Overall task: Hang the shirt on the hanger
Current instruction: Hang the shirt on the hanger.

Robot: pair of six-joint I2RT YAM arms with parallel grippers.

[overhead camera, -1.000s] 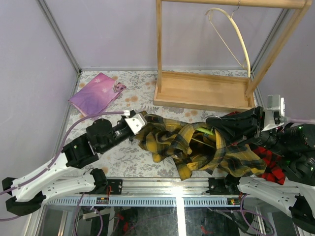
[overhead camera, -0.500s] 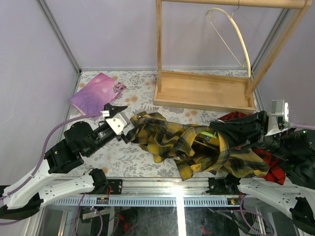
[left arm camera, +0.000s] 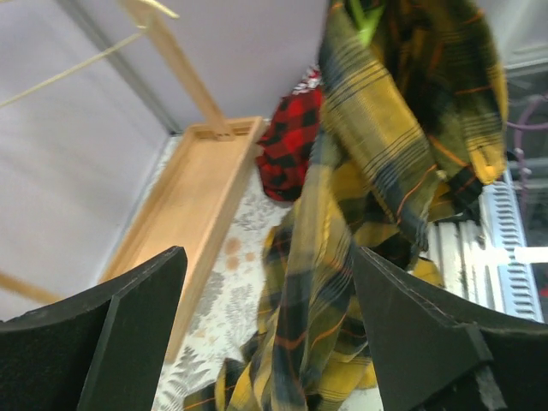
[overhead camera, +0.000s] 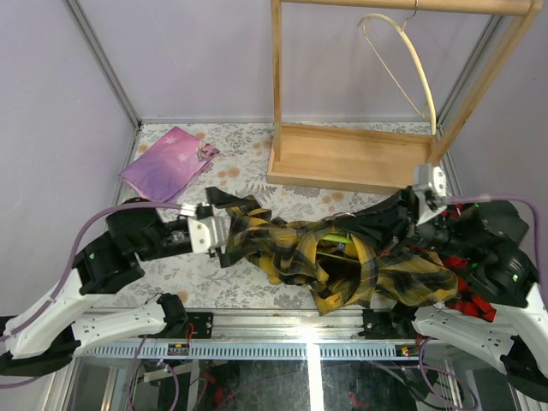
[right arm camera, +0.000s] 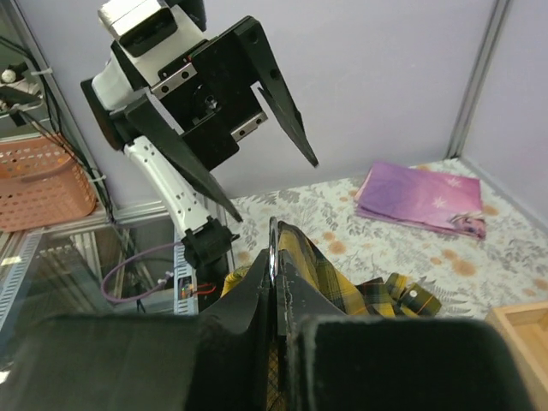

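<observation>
Two grippers are noted at opposite ends of the shirt (overhead camera: 291, 250), which is spread in a crumpled band across the near part of the table (overhead camera: 248, 158).

Left gripper (overhead camera: 229, 231): the jaws are found standing wide apart at the shirt's left edge. In the left wrist view the fingers (left arm camera: 128, 342) are seen on either side of a strip of plaid fabric, with a clear gap only on the left finger's side; no grip is made.

Right gripper (right arm camera: 274, 233): the fingers are seen pressed flat together, with yellow plaid fabric showing at their tips. The shirt is observed rising from the table towards this gripper, and a pinch on the hanger's metal hook is recorded.

Hanger (left arm camera: 370, 19): apart from the hook, only a short pale green length is exposed, among the raised folds near the right gripper. The hook is visible at the right gripper's fingertips, and it cannot be told whether any part is threaded into the collar or a sleeve.

Other items: a red garment (overhead camera: 469, 287) is partly covered by the shirt's right end. A wooden rack (overhead camera: 355, 158) stands behind, with a cream hanger (overhead camera: 402, 51) hung from its rail. A purple cloth (overhead camera: 169, 163) lies at the far left, well apart from the shirt.
</observation>
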